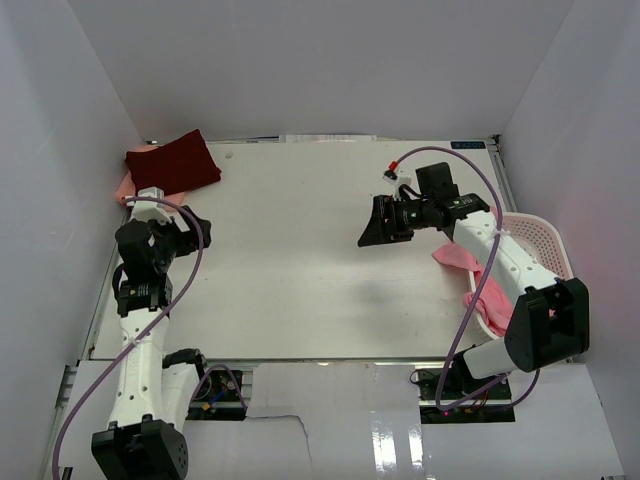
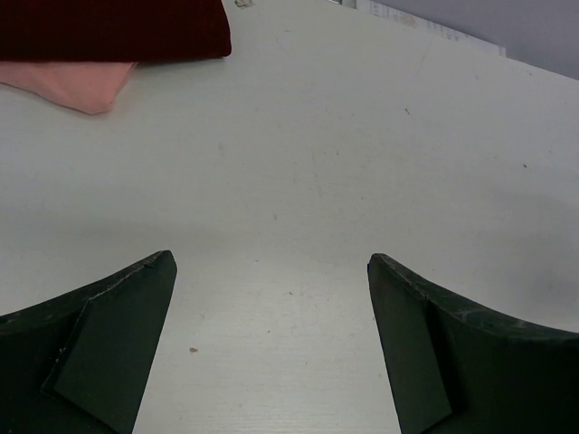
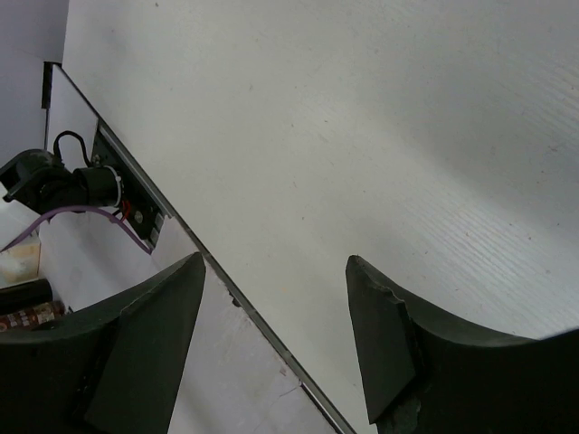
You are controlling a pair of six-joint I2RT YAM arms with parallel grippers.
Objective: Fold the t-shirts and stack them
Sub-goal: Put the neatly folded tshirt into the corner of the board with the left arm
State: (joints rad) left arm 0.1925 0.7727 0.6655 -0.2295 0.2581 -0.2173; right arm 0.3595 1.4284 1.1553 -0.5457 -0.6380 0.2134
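Hover over table (image 1: 300,260), nothing held.
I see maroon shirt (image 1: 172,162) atop salmon shirt (image 1: 125,187) at its far-left corner, pink shirts (image 1: 458,257) at its right edge; left gripper (image 2: 271,262) wide, right gripper (image 3: 276,262) part open.

salmon t-shirt (image 1: 124,186): the maroon t-shirt (image 1: 172,162) is lying on it and hiding all but strips at the left and front.
maroon t-shirt, left wrist view: the top and left edges are cutting it off, leaving 1 corner showing.
pink t-shirts (image 1: 455,257): the right arm (image 1: 505,262) is crossing them and the basket (image 1: 548,232), so their number is not showing.
left tool (image 2: 271,260): the bottom edge of its wrist view is cutting off both fingers.
right tool (image 3: 273,262): its own view is cutting off the 2 fingers likewise.
small white piece (image 1: 392,172): appearing too small to identify.
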